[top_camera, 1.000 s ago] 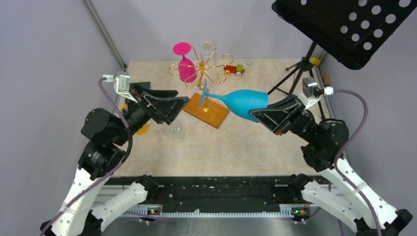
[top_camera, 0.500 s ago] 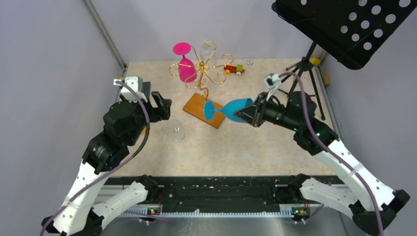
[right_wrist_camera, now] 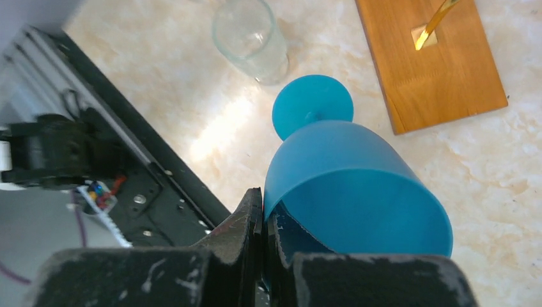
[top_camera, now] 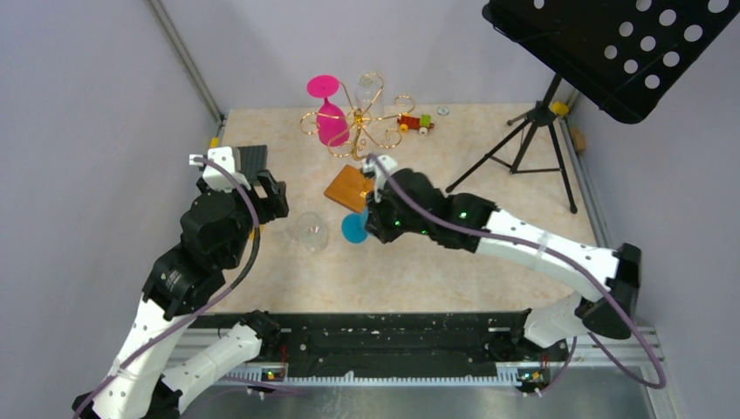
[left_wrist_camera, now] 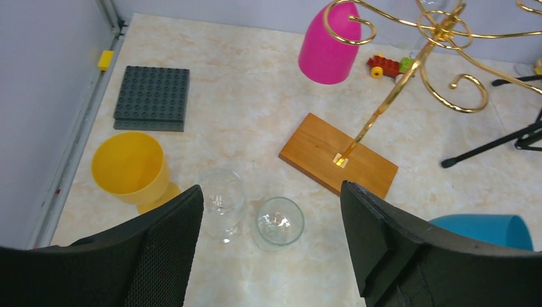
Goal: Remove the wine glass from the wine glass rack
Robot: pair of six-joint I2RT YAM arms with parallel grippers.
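Observation:
A blue wine glass (right_wrist_camera: 351,182) is pinched at its rim by my right gripper (right_wrist_camera: 263,217), one finger inside the bowl and one outside. Its round foot (top_camera: 354,227) points down, low over the table just in front of the rack's wooden base (top_camera: 347,186). I cannot tell whether the foot touches the table. The gold wire wine glass rack (top_camera: 362,122) stands behind, with a pink glass (top_camera: 331,120) hanging upside down on it. My left gripper (left_wrist_camera: 271,240) hovers open over two clear glasses (left_wrist_camera: 222,201) (left_wrist_camera: 278,220), holding nothing. The blue bowl (left_wrist_camera: 486,227) shows at its right.
A yellow cup (left_wrist_camera: 128,167) and a grey studded plate (left_wrist_camera: 153,97) sit by the left wall. A toy train (top_camera: 415,123) lies behind the rack. The black music stand (top_camera: 611,44) and its tripod (top_camera: 524,148) fill the back right. The black base rail (right_wrist_camera: 128,179) runs along the near edge.
My right arm has swung from the right side to the middle with the blue glass, turning its foot downward in front of the wooden base. My left arm has drawn back to the left.

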